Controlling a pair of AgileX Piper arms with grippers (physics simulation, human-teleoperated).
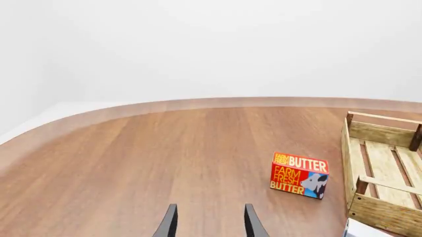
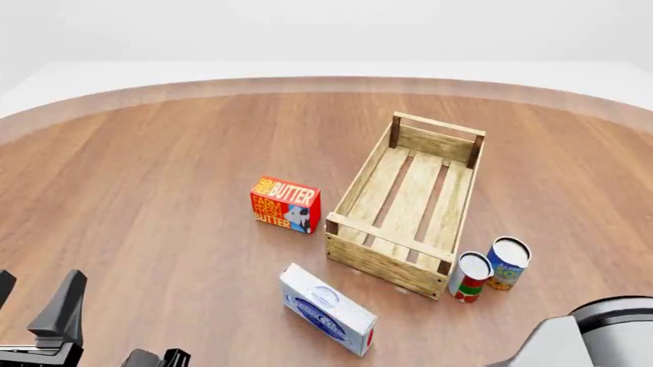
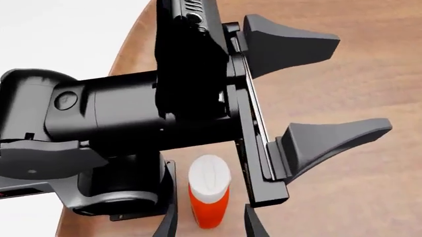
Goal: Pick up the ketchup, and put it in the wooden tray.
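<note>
The ketchup (image 3: pixel 209 205), a slim red-orange bottle with a white cap, stands upright on the table and shows only in the right wrist view. My right gripper (image 3: pixel 209 224) is open, with one fingertip on each side of the bottle and a gap on both sides. My left gripper (image 3: pixel 356 81) is open and empty just beyond the bottle; it is at the near left in the front view (image 2: pixel 30 300) and in its own wrist view (image 1: pixel 209 224). The wooden tray (image 2: pixel 393 264) lies empty right of centre.
A red butter box (image 2: pixel 286 205) stands left of the tray. A blue-and-white box (image 2: pixel 326 310) lies in front of it. A red-and-white can (image 2: pixel 472 277) and a blue can (image 2: pixel 507 262) stand at the tray's near right corner. The right arm's body (image 2: pixel 602 336) fills the near right corner.
</note>
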